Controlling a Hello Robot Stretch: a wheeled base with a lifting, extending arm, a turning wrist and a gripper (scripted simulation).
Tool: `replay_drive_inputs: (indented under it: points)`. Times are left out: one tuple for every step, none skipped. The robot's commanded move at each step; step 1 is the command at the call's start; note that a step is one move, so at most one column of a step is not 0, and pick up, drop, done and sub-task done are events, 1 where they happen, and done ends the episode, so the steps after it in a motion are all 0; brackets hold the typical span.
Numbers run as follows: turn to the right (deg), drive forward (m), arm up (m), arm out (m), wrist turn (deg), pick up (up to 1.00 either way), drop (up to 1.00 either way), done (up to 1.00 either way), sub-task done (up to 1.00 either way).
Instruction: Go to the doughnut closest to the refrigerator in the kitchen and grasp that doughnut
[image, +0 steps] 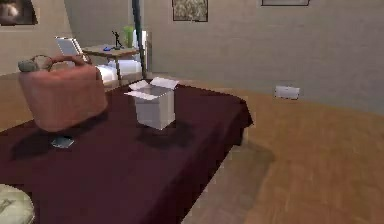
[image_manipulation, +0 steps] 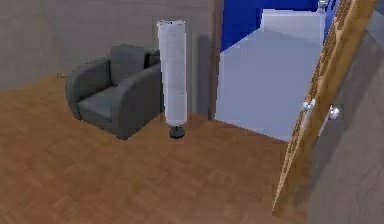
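Target doughnut: whereabouts cannot tell from here; per task, somewhere in a kitchen, nearest a refrigerator. State of gripper: cannot tell, likewise any load

Step in hand, by judgement: search and travel; grasp not yet begun

Forward view: faces a bed (image: 140, 175) under a dark maroon cover, very near. On the cover: open white box (image: 155, 105), salmon-pink bag (image: 62, 95) to its left, small flat grey item (image: 63, 142) just below the bag. Beyond the bed: small desk (image: 105, 49) with a white chair (image: 118, 70) beside it, framed pictures (image: 190, 9) on the wall. Wood floor (image: 310, 150) right of the bed, low white fitting (image: 287, 92) at the wall's foot

Arm side view: grey armchair (image_manipulation: 112, 88), tall white cylinder lamp (image_manipulation: 172, 70) just beside it, then a doorway (image_manipulation: 255, 85) onto a pale floor with a blue wall behind; wooden door (image_manipulation: 318, 150) standing at an angle at the right, knob (image_manipulation: 333, 112) at mid height

Reads as a bedroom rather than a kitchen; doorway judged the likely way out

Risks from here:
- Driving straight on: base into the bed's edge, given the closeness
- Turning for the doorway: clipping the door leaf or knob, given its angle across the gap; catching the lamp's foot on a tight swing
- Later: settling on the wrong doughnut, through misjudging nearness to the refrigerator; reaching before squaring the arm side to it
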Motion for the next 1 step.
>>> replay_drive_inputs:
  points:
    - [45.0, 0.00, 0.00, 0.00, 0.0, 0.00, 0.00, 0.00, 0.00]
